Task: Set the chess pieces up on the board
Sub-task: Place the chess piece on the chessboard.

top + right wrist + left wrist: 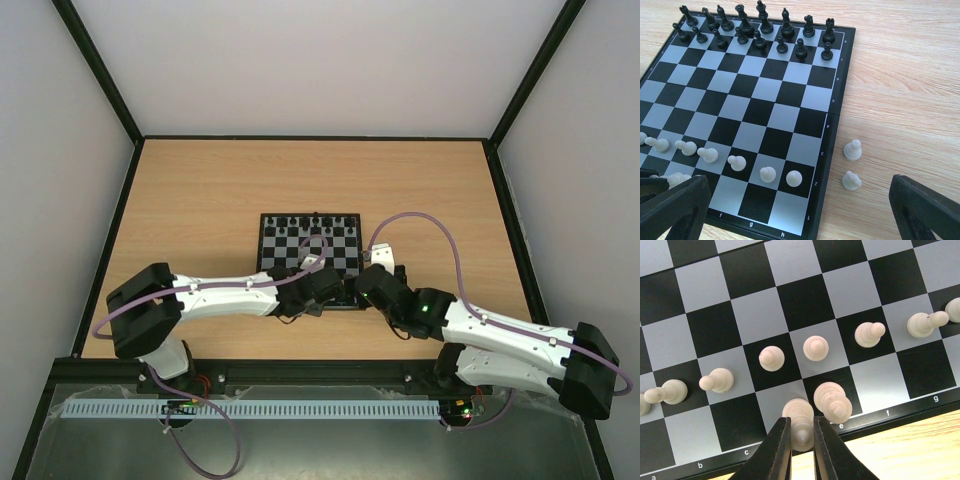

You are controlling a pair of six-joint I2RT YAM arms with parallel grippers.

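Note:
In the left wrist view my left gripper (801, 426) is shut on a tall white chess piece (799, 410) that stands on the pale d square in the board's (805, 300) near row. Another tall white piece (833, 401) stands right beside it on e. White pawns (816, 348) line the second row. My right gripper (800, 205) is open and empty, low over the board's (840, 125) near right corner. Two white pieces (853, 149) (851, 180) stand on the table just right of the board. Black pieces (760, 25) fill the two far rows. Only the left gripper is at the board's near edge.
The wooden table (200, 200) is walled by a black frame (310, 138). The left arm (220, 298) and right arm (500, 330) lie across the near side. A purple cable (440, 225) loops above the table right of the board.

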